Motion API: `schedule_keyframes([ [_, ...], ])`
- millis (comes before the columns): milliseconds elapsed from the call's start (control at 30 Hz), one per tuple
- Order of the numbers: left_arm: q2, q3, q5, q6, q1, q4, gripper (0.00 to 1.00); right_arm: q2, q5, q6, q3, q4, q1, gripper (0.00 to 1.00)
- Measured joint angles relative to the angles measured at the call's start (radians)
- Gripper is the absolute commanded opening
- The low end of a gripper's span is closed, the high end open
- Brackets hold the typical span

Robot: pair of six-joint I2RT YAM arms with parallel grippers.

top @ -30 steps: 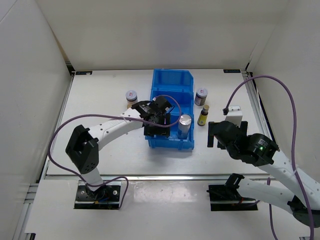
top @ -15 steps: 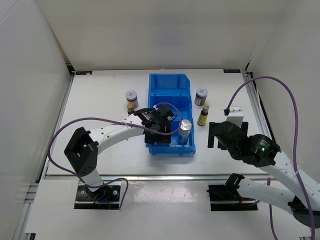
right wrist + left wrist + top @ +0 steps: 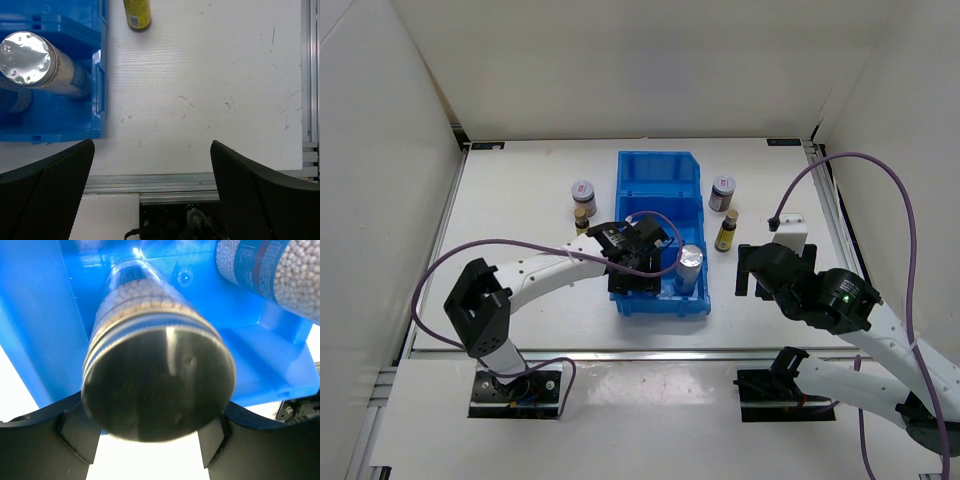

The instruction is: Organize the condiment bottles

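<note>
My left gripper (image 3: 636,260) is in the near compartment of the blue bin (image 3: 660,175), shut on a silver-topped pale cylinder (image 3: 157,380) whose cap fills the space between the fingers (image 3: 75,437). A second silver-topped cylinder (image 3: 690,265) stands in the same compartment to the right, and also shows in the left wrist view (image 3: 280,270) and the right wrist view (image 3: 27,57). A squat jar (image 3: 583,190) and an amber bottle (image 3: 581,214) stand left of the bin. Another squat jar (image 3: 722,190) and amber bottle (image 3: 726,231) stand right of it. My right gripper (image 3: 750,272) is open and empty over bare table.
The bin's far compartments look empty. White walls enclose the table on three sides. A metal rail (image 3: 200,182) runs along the near edge below my right gripper (image 3: 152,170). The bin's right wall (image 3: 100,90) is left of it.
My left gripper has moved toward the near edge with the cylinder, deeper into the near compartment. The bin has slid slightly toward the near edge. The right arm has not moved.
</note>
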Motion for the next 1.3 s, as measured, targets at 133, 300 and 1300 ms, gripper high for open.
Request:
schedule_keyframes([
  [133, -0.026, 0.000, -0.001, -0.007, -0.003, -0.011, 0.78, 0.000, 0.000, 0.000, 0.000, 0.000, 0.000, 1.00],
  [300, -0.050, 0.017, -0.012, -0.014, -0.020, -0.027, 0.83, 0.007, 0.000, -0.001, 0.000, 0.000, 0.000, 1.00],
  [1300, -0.355, 0.093, -0.282, 0.420, 0.669, -0.089, 1.00, 0.628, -0.360, -0.373, 0.280, 0.303, -0.474, 0.82],
])
